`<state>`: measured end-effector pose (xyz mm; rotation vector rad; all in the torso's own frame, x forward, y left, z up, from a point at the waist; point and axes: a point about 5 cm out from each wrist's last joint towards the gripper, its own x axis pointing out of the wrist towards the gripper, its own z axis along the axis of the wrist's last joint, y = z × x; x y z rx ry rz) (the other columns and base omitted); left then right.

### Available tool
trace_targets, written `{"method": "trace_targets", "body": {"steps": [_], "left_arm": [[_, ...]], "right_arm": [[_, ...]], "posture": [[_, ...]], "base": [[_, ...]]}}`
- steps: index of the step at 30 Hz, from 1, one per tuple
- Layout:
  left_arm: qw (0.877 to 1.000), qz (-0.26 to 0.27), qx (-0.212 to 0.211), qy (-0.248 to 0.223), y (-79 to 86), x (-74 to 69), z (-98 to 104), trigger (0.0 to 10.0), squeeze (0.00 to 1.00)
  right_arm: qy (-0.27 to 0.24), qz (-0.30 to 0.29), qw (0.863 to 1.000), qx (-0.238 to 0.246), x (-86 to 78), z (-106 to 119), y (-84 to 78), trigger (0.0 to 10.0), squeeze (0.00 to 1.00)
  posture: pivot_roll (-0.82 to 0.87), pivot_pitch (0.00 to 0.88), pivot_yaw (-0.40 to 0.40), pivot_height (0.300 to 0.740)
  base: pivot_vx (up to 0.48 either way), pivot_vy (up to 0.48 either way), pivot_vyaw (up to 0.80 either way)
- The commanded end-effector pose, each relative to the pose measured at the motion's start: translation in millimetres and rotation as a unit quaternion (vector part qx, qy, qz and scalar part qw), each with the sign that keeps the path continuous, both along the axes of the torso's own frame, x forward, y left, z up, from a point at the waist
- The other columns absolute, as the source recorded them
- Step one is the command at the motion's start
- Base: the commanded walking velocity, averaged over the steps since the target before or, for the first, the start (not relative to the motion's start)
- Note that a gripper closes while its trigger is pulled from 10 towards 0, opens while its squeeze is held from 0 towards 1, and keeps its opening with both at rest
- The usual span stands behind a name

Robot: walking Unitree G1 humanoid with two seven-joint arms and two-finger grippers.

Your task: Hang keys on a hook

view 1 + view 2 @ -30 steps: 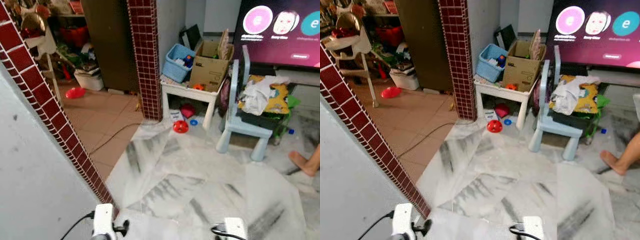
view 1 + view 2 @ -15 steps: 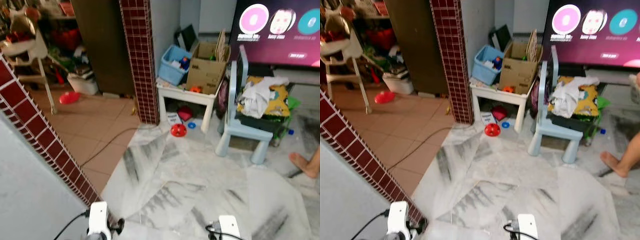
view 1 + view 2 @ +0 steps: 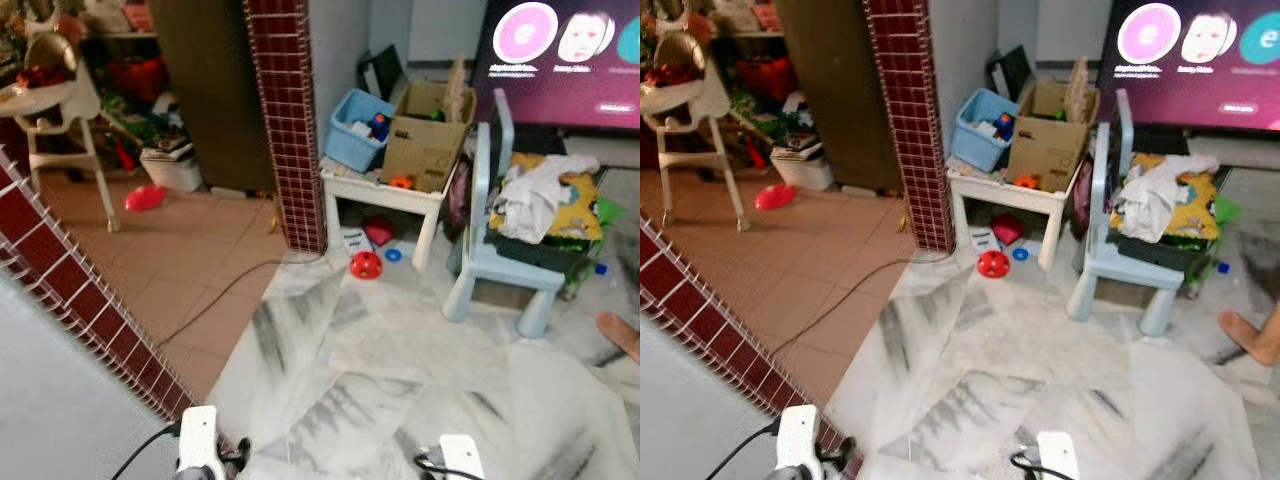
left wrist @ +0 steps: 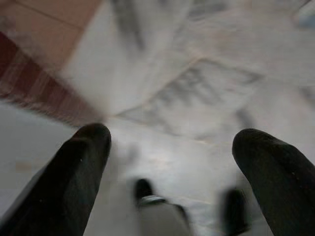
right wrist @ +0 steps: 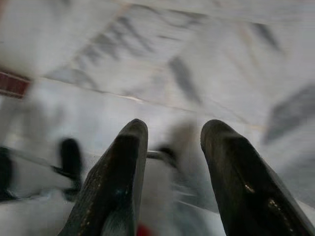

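Both arms hang low, the left gripper spread wide open and the right gripper open a little.

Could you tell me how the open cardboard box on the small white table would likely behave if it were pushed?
The cardboard box would probably slide rather than roll, having flat sides. It sits near the edge of the small white table, so a push towards that edge might drop it off. Its flaps stand open, so they would likely flex if pressed. How heavy its contents are cannot be told.
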<state>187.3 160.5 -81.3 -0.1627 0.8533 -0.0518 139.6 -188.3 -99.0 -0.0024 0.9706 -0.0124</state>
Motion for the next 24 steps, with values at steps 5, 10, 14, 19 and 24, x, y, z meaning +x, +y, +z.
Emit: {"method": "trace_targets", "body": {"steps": [5, 10, 14, 19, 24], "left_arm": [[1.000, 0.017, 0.019, 0.014, 18.9, -9.5, -3.2, 10.0, 0.00], [1.000, 0.019, 0.018, 0.008, 19.0, -8.6, -2.6, 10.0, 0.00], [1.000, 0.017, 0.017, 0.010, 18.1, -9.0, -2.9, 10.0, 0.00], [1.000, 0.018, 0.014, 0.011, 17.5, -9.9, -3.4, 10.0, 0.00], [1.000, 0.021, 0.009, 0.012, 16.4, -10.4, -3.6, 10.0, 0.00]], "right_arm": [[-0.012, 0.005, 1.000, 0.015, 9.8, 2.3, 12.7, 10.0, 0.00], [-0.002, 0.000, 1.000, 0.009, 7.9, 1.1, 10.7, 10.0, 0.00], [0.004, -0.002, 1.000, 0.002, 6.5, 0.5, 8.8, 10.0, 0.00], [0.008, 0.002, 1.000, -0.001, 5.2, 0.0, 8.2, 10.0, 0.00], [0.014, 0.006, 1.000, -0.001, 4.0, -0.6, 7.3, 10.0, 0.00]], "posture": [[-0.03, 0.000, 0.048, 0.721], [-0.03, 0.000, 0.043, 0.721], [-0.03, 0.000, 0.043, 0.721], [-0.03, 0.000, 0.042, 0.721], [-0.04, 0.000, 0.040, 0.721]], "base": [[0.289, 0.000, 0.00], [0.052, 0.000, 0.00], [0.000, 0.000, 0.00], [0.000, 0.000, 0.00], [0.000, 0.000, 0.00]]}}
